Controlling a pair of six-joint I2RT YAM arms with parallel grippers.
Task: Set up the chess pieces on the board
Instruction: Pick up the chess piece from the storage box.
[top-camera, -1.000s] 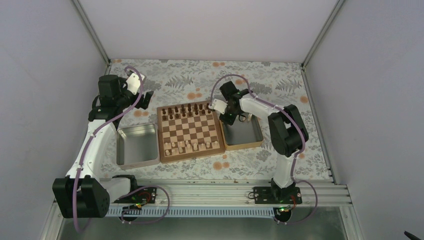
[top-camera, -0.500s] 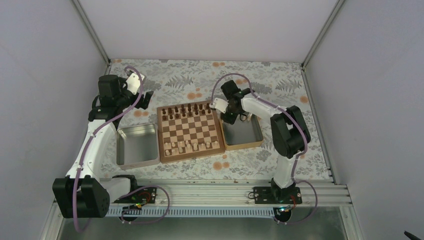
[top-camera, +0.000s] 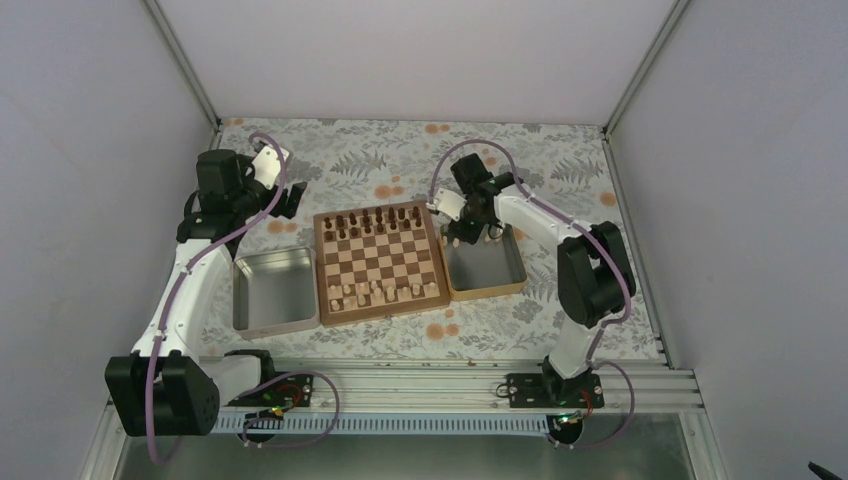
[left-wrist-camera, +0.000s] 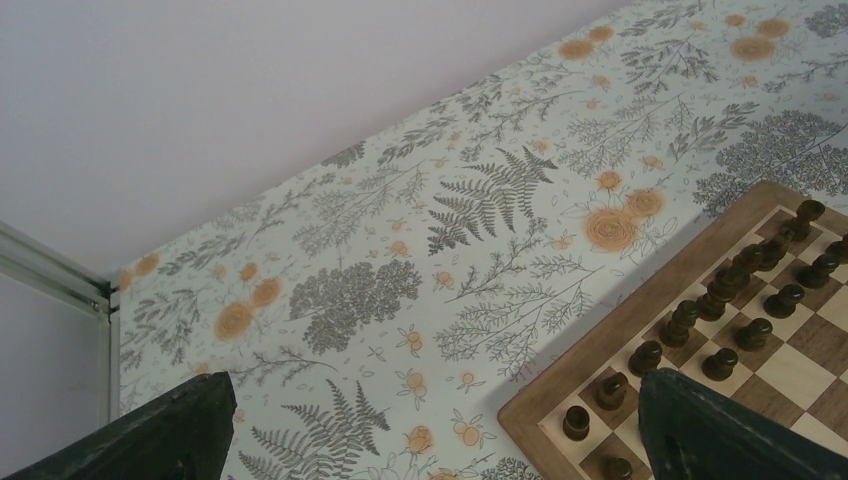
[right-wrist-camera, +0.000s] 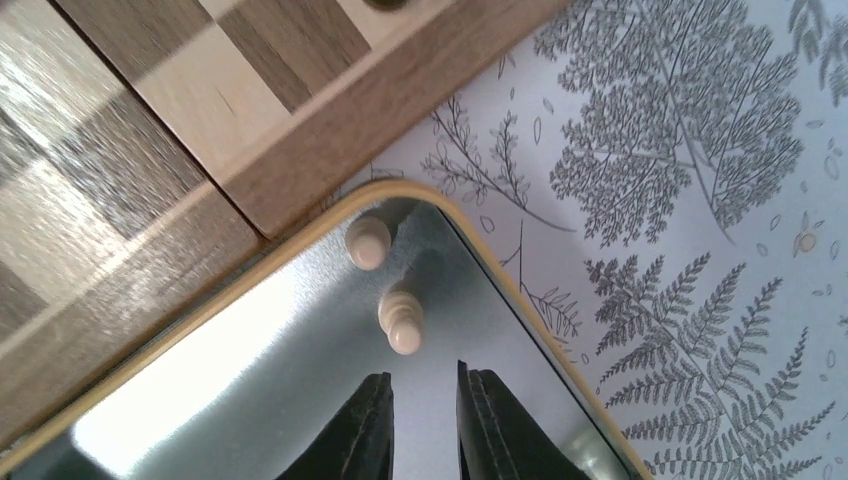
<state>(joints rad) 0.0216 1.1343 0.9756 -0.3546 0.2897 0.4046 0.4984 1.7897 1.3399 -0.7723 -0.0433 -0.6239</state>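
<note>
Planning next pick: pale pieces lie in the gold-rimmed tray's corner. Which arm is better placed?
Right: the right claw hangs beside the pale pieces in the tray; the left claw is off the board's corner.

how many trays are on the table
2: a metal tray left of the board, and a wood-rimmed tray right of it. None looks hidden.

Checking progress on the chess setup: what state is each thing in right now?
Board: flat, between two trays.
Dark pieces: upright on far rows.
Pale pieces: some upright on near rows, some loose in right tray.
Left tray: looks empty.
Right tray: pale pieces in one corner.
Left gripper: wide open, empty.
Right gripper: slightly open, empty, above the tray's pieces.
</note>
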